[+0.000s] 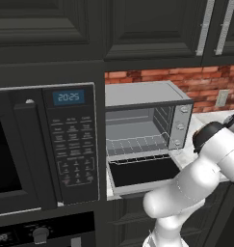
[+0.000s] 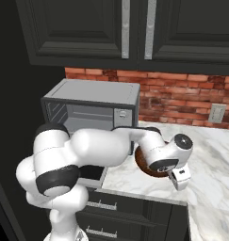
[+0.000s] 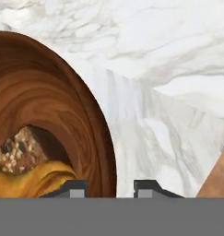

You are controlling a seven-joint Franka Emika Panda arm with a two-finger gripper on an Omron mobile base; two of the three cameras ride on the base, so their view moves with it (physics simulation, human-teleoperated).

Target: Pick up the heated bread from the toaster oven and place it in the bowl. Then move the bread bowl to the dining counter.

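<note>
One piece of golden bread (image 3: 32,180) is seen lying inside the reddish-brown bowl (image 3: 49,101), with a darker seeded chunk (image 3: 16,152) just behind it, so the first half of the task is judged done. The bowl stands on the white marble counter (image 2: 215,160) just to the right of the toaster oven (image 2: 94,106), whose door (image 1: 142,173) hangs open and whose wire rack (image 1: 135,144) is bare.

The gripper (image 3: 111,188) is placed at the bowl's rim: in the hand view one fingertip is seen on the inner side of the wall, over the bread, and the other on the outer side, over the marble. The two tips are held apart with the rim between them; whether the wall is already touched cannot be told. In the right base view the hand (image 2: 170,157) is seen low in front of the bowl, most of which is hidden behind the wrist.

The step in hand is judged to be the grasp of the bowl by its rim. Next, the fingers would need to be pressed together on the wall, firmly enough that the glossy bowl is not tipped. After that, a level lift would be called for, so that the bread is kept inside, and then a carry to the dining counter.
</note>
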